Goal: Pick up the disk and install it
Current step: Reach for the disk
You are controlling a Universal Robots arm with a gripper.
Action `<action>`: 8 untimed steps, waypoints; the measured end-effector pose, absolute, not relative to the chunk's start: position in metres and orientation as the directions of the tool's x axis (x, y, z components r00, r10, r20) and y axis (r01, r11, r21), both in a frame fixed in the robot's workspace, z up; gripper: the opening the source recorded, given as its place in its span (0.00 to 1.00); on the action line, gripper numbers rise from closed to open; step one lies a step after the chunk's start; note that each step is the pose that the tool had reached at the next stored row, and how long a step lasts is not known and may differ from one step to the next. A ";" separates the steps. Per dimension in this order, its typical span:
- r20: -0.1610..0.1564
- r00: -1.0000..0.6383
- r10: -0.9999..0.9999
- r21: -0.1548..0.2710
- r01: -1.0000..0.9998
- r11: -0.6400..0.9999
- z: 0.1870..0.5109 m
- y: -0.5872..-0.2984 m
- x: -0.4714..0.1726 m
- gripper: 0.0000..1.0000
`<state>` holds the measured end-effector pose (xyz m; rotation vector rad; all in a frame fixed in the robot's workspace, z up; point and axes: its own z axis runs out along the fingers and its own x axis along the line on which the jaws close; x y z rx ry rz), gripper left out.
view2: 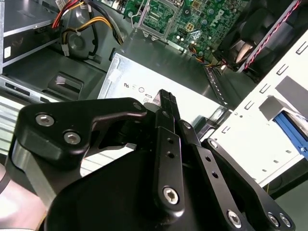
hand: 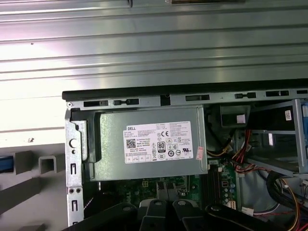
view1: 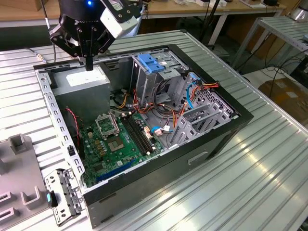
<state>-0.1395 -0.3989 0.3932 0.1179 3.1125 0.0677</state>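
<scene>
My gripper [view1: 89, 65] hangs over the back-left corner of the open computer case [view1: 231, 122], just above the grey power supply [view1: 84, 79]. Its black fingers [view2: 166, 98] are pressed together at the tips with nothing between them. The power supply [hand: 149, 142] lies straight below in the first wrist view. A strip of bright blue rail, seemingly the disk [hand: 4, 163], shows at the picture's edge in a grey fixture outside the case; the same blue rail of the disk [view2: 291, 129] shows beyond the case's perforated wall. The rest of it is cut off.
Inside the case are the green motherboard [view1: 118, 142], loose red, orange and blue cables [view1: 190, 94] and a drive cage topped by a light-blue latch plate [view1: 151, 62]. A grey fixture [view1: 19, 168] and a metal bracket [view1: 62, 195] lie on the ribbed table at the exterior view's left.
</scene>
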 end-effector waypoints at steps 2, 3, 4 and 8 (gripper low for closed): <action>-0.024 -0.997 0.076 0.044 0.075 0.996 0.393 -0.399 -0.141 0.11; -0.024 -0.997 0.076 0.044 0.075 0.996 0.393 -0.399 -0.141 0.11; -0.024 -0.997 0.076 0.044 0.075 0.996 0.393 -0.399 -0.142 0.11; -0.024 -0.997 0.076 0.044 0.075 0.996 0.393 -0.399 -0.144 0.11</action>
